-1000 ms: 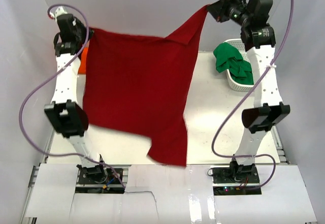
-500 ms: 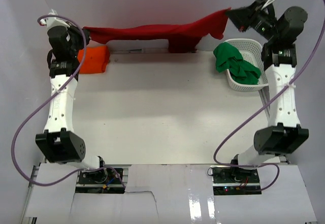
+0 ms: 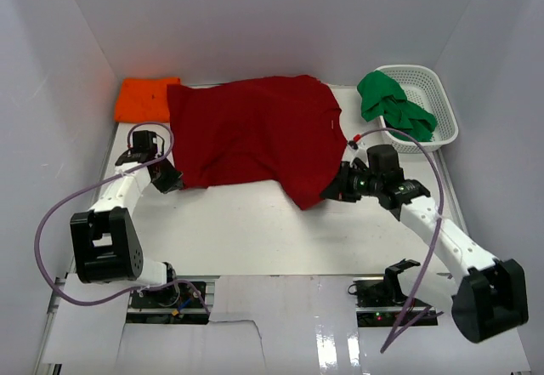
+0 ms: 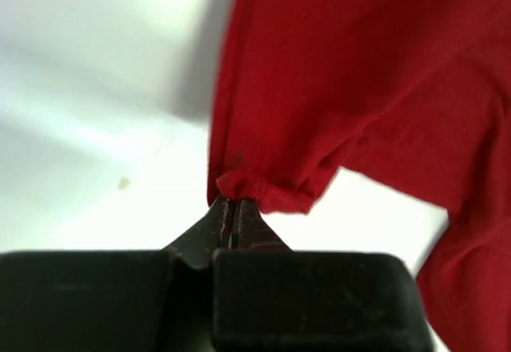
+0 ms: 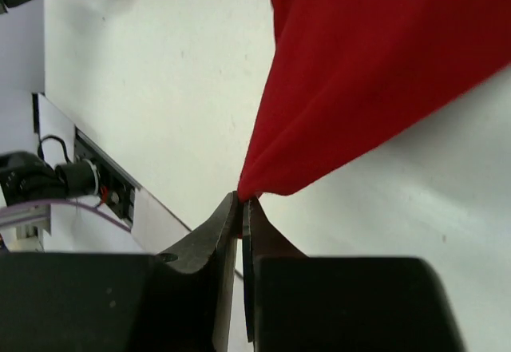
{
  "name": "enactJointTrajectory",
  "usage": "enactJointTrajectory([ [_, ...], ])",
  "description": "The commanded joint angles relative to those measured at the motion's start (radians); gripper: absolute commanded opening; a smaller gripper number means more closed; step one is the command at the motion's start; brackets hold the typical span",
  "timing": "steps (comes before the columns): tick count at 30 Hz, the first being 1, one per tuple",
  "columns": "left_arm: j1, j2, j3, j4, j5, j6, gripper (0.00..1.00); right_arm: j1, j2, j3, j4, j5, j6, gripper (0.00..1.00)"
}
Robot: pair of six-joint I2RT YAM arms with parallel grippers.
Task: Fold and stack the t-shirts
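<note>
My top camera sits above and behind my arm bases and looks down from well back over the whole table (image 3: 255, 230) to the far wall. Each wrist camera rides just behind its own fingers and faces along them, very close. The left gripper (image 4: 230, 204) view meets the near-left corner of the dark red t-shirt (image 4: 359, 73), and the right gripper (image 5: 242, 202) view its near-right corner. All three views share that shirt and the white tabletop beside it.

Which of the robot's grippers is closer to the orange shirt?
Left. The left gripper sits just in front of the orange shirt; the right gripper is far across the table, both pinching the red shirt.
</note>
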Motion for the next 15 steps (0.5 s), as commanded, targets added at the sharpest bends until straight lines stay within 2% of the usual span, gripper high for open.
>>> enactJointTrajectory([
  [1, 0.003, -0.166, 0.002, -0.182, 0.002, 0.013, 0.00, 0.060, -0.173, 0.011, -0.150, 0.136, 0.028, 0.08],
  [5, 0.003, -0.270, -0.030, -0.291, -0.038, -0.016, 0.00, 0.081, -0.301, 0.010, -0.410, 0.225, 0.039, 0.08],
  [6, 0.003, -0.281, -0.030, -0.313, -0.038, -0.017, 0.00, 0.083, -0.321, 0.007, -0.411, 0.239, 0.039, 0.08],
  [7, 0.005, -0.297, -0.034, -0.351, -0.055, -0.019, 0.00, 0.083, -0.339, 0.005, -0.485, 0.260, 0.043, 0.08],
  [11, 0.005, -0.312, -0.053, -0.403, -0.142, -0.046, 0.00, 0.083, -0.434, -0.016, -0.587, 0.312, 0.057, 0.08],
  [15, 0.003, -0.312, -0.124, -0.419, -0.104, -0.078, 0.00, 0.083, -0.468, -0.087, -0.609, 0.300, 0.069, 0.08],
])
